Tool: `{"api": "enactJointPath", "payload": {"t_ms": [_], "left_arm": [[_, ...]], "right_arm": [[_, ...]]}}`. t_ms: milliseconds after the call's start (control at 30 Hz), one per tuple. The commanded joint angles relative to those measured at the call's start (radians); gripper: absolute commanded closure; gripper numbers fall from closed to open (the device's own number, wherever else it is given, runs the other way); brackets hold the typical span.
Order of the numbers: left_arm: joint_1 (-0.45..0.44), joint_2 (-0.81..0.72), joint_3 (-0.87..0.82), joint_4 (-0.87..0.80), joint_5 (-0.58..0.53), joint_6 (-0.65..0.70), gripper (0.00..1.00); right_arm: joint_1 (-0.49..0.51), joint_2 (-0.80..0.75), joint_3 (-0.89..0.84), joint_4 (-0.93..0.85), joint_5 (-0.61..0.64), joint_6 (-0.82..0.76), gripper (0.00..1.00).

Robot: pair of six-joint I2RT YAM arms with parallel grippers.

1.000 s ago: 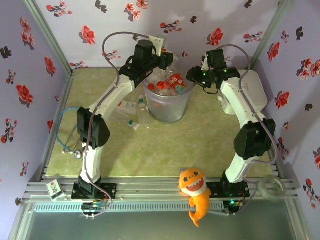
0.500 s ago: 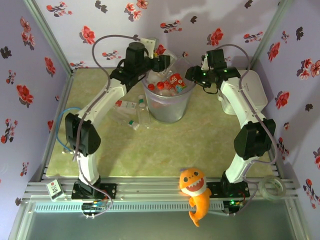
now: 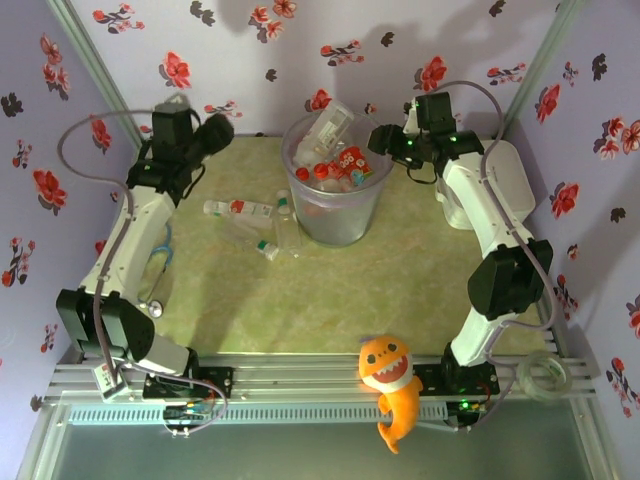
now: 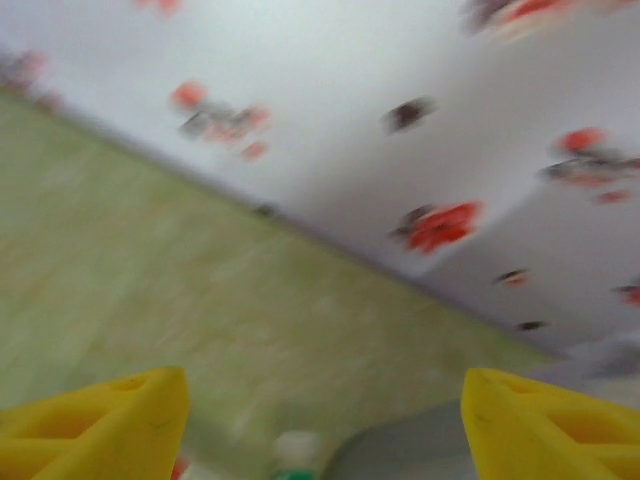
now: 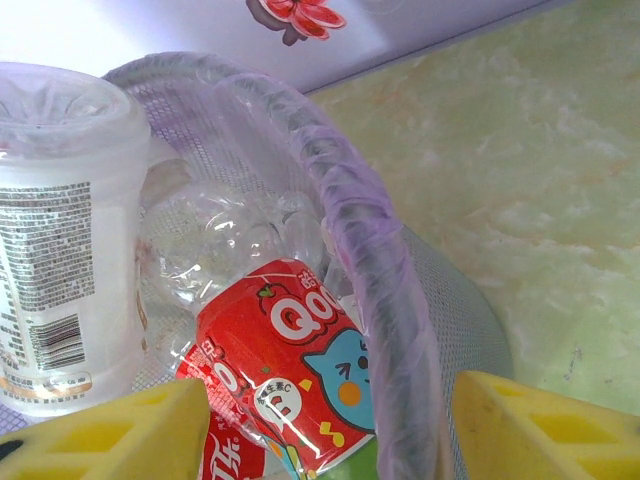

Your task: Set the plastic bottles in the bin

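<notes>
Bin [image 3: 336,228] heaped with bottles [image 3: 335,165], a few more bottles lying on table [image 3: 400,290] just left of it; right gripper [image 5: 330,430] spread, empty, over its rim; left gripper [image 4: 325,425] spread, empty, well apart.

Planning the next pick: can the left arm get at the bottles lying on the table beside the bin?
Probably yes. The left pincer hangs open near the loose bottles, with nothing between them and the bin off to the side.

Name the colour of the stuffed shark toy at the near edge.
The orange stuffed shark toy has a white belly; top external view.
</notes>
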Motion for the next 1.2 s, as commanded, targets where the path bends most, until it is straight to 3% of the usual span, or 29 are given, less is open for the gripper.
{"api": "enactJointPath", "payload": {"t_ms": [0,167,367,633,1167], "left_arm": [[-0.006,0.012,-0.130,-0.165,-0.054,-0.204,0.31],[-0.001,0.067,-0.262,-0.160,-0.017,-0.385,0.31],[-0.007,0.163,-0.305,-0.178,0.033,-0.469,0.29],[-0.032,0.251,-0.260,-0.236,0.009,-0.491,0.19],[-0.066,0.320,-0.302,-0.195,-0.025,-0.572,0.27]], "right_arm": [[0.005,-0.012,0.036,-0.007,0.010,-0.027,0.34],[0.006,-0.005,0.044,-0.015,0.014,-0.035,0.34],[0.006,-0.012,0.037,-0.024,0.031,-0.047,0.34],[0.006,-0.009,0.026,-0.019,0.033,-0.049,0.34],[0.007,-0.009,0.012,-0.011,0.037,-0.053,0.34]]}}
